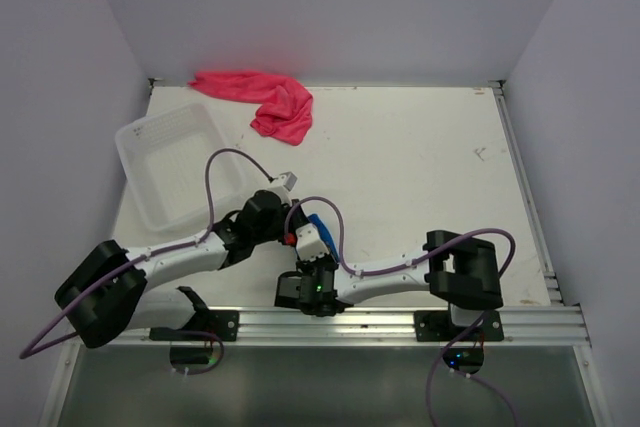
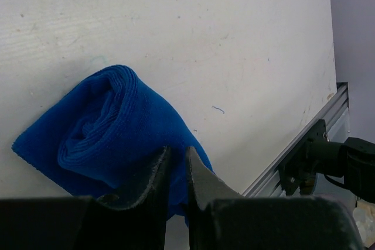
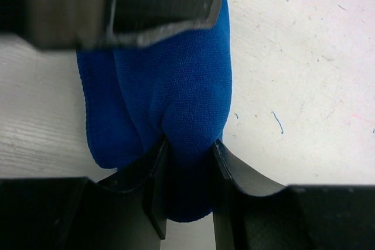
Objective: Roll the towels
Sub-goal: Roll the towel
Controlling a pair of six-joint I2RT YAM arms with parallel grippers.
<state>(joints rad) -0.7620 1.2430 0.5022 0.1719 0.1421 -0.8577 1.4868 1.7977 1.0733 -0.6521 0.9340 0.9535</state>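
The royal blue towel [image 2: 111, 127] lies loosely rolled on the white table near the front edge. In the top view only a sliver of it [image 1: 317, 223] shows between the two arms. My left gripper [image 2: 177, 151] is nearly shut and empty above the roll; in the top view it [image 1: 291, 231] is right beside the towel. My right gripper [image 3: 190, 144] is shut on a bulging fold at the other end of the blue towel [image 3: 176, 80]; it also shows in the top view [image 1: 312, 247]. The pink-red towel [image 1: 262, 99] lies crumpled at the back edge.
A white slotted plastic basket [image 1: 132, 139] stands at the left, behind the left arm. The aluminium rail [image 1: 400, 322] runs along the near table edge, and it shows at the right of the left wrist view [image 2: 304, 139]. Purple cables loop over both arms.
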